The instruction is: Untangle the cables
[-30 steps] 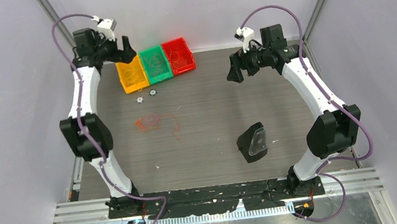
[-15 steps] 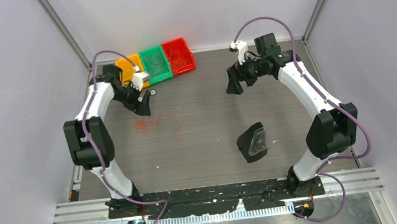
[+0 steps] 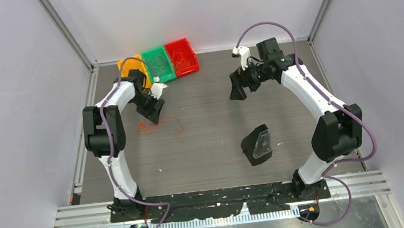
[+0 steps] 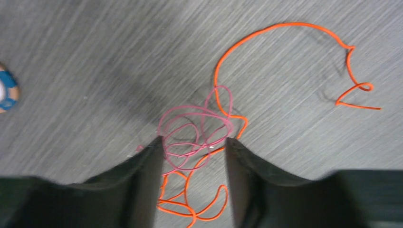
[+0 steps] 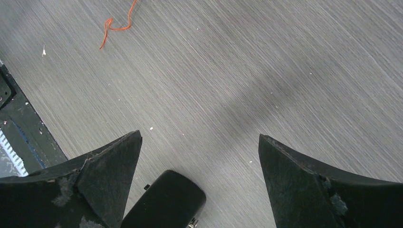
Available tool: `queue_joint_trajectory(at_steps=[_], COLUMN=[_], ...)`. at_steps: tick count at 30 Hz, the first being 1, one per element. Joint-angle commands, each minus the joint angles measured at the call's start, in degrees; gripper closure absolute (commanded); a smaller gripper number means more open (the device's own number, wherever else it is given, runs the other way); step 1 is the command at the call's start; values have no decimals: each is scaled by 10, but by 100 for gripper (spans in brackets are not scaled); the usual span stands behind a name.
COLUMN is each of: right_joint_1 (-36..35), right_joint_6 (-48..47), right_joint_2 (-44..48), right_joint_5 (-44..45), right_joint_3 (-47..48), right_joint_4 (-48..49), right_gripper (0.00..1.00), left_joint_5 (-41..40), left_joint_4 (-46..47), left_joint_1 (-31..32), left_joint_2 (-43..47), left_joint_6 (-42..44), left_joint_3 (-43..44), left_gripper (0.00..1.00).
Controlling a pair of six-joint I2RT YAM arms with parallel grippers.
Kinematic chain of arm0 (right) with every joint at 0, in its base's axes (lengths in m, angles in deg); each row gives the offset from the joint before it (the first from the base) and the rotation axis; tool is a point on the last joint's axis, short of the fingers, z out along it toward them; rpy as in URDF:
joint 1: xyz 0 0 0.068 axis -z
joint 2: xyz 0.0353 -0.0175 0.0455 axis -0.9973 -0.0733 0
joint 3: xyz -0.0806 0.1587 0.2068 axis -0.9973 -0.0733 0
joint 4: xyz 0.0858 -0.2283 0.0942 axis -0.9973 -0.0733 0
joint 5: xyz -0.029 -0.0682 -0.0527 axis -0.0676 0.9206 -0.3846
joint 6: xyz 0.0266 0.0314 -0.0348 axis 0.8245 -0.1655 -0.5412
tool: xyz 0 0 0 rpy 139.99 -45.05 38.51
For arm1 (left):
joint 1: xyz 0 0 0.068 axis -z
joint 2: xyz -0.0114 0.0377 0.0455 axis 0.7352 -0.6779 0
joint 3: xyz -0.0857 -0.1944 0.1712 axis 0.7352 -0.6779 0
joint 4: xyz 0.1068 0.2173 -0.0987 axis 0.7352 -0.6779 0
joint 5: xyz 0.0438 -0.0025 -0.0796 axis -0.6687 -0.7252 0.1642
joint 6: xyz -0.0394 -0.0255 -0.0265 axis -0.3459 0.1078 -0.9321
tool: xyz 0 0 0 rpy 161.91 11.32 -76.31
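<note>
Grey wood-grain table (image 3: 213,130), 2 arms bolted at its near edge. Landmark: the row of 3 bins (image 3: 153,51), orange, green, red, at the far edge.

The left arm (image 3: 110,109) curls round just in front of the bins. The right arm (image 3: 314,94) reaches out well to the right of them. A black object with a clear panel (image 3: 257,145) lies well in front of the bins and to their right, untouched.

The left gripper (image 3: 151,113) hangs just in front of the orange bin, low over the tangle (image 3: 153,125), which lies on the table a little nearer the arm bases than the bins. In the wrist view the left gripper (image 4: 194,141) is spread, with 1 finger each side of the pink cable (image 4: 185,142) coil. I cannot tell whether they touch it. The orange cable (image 4: 266,31) threads through the coil and swings away in a long arc to a kinked free end.

The right gripper (image 3: 237,90) hovers right of the bins, fingers wide apart, holding nothing. Its wrist view (image 5: 199,135) shows table with the black object at the bottom and the orange cable's end at the top left.

Step, as I read it: first grab, nothing separated yet. Next move calls for closing on the pink coil only, not the orange strand under it, then the right gripper pinning or pulling the orange free end.

A small round part (image 4: 5,90) sits at the wrist view's edge.
</note>
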Motion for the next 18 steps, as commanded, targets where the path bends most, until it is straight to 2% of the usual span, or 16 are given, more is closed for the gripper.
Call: queue_joint_trajectory(at_steps=[1,3,5,12,18], right_joint_1=[0,0,0,0,0], right_joint_6=[-8,-7,-6,-5,-3], right_joint_2=[29,27,26,25,26], right_joint_5=[4,5,6,2,2], right_joint_3=[-2,1,6,13,16], right_joint_4=[18,17,18,20,21], right_gripper=[0,0,0,0,0], left_joint_5=[-18,5,49,220,280], left_joint_4=[-23,-39,-41,-20,34], left_joint_1=[-3,-3,-3,-3,-3], left_joint_2=[-3,14,50,197,272], left_joint_6=[0,-1,0,-43,-102], left_joint_3=[53,61,57,51,62], left_gripper=[64,85,100,100,100])
